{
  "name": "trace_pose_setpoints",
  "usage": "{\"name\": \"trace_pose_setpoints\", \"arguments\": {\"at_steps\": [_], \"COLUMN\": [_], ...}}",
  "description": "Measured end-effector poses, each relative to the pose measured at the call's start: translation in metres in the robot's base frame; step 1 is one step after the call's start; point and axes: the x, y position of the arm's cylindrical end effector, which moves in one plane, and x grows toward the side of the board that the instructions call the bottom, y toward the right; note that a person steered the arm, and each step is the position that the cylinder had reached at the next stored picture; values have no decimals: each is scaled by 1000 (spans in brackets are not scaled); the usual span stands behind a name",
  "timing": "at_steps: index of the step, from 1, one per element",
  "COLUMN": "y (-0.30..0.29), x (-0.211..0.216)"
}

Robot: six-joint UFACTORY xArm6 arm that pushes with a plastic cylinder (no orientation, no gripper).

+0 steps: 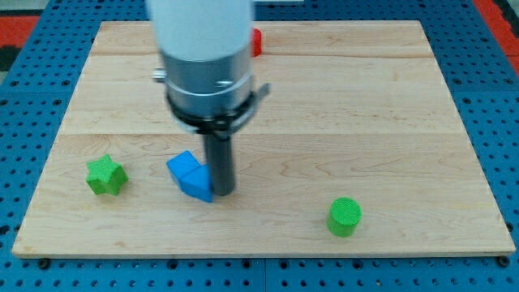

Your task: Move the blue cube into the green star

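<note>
The blue cube (190, 176) lies on the wooden board, left of centre and toward the view's bottom. The green star (106, 175) lies further left, near the board's left edge, apart from the cube. My tip (222, 191) stands right against the right side of a blue triangular block next to the cube, touching it. The rod rises from there into the grey and white arm body at the view's top.
A green cylinder (345, 216) stands at the lower right of the board (389, 105). A red block (256, 41) peeks out behind the arm near the board's top edge, mostly hidden. Blue pegboard surrounds the board.
</note>
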Motion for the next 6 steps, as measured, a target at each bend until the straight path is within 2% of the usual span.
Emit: {"name": "trace_pose_setpoints", "arguments": {"at_steps": [1,2,3,4,5,6], "y": [-27,0,-38,-109,-96,2], "x": [-1,-29,-53,-39,-55,-60]}}
